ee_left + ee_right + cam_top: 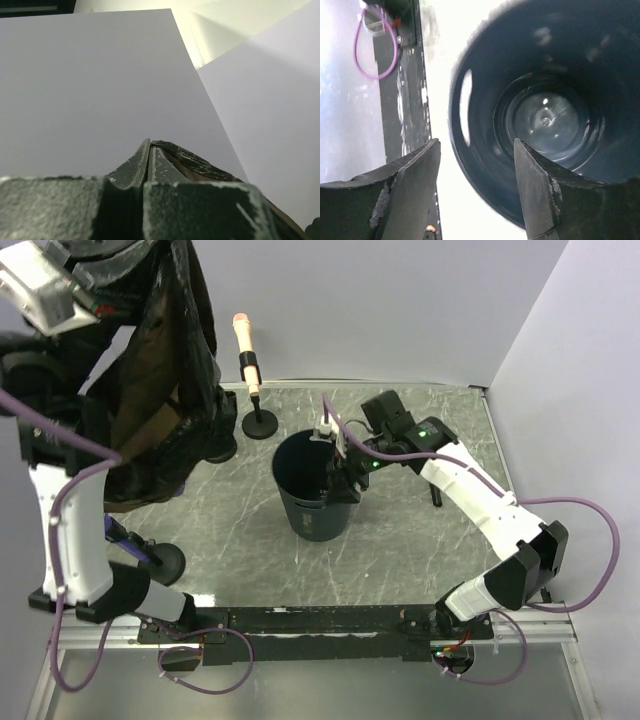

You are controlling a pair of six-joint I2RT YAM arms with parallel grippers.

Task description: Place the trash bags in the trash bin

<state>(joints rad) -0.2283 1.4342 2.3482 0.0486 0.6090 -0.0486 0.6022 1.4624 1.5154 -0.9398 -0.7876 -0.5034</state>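
Note:
A black trash bag hangs long and crumpled from my left gripper, which is raised high at the far left. In the left wrist view the fingers are pressed together on a fold of the bag. The dark blue-grey trash bin stands upright mid-table, to the right of the bag. My right gripper is open at the bin's right rim. In its wrist view one finger is outside the rim and one inside, and neither grips it. The bin's inside shows a bare bottom.
A microphone on a round black base stands behind the bin. Another black base sits near the left arm, and a third peeks from behind the bag. A small dark stick is right of the bin. White walls enclose the back and right.

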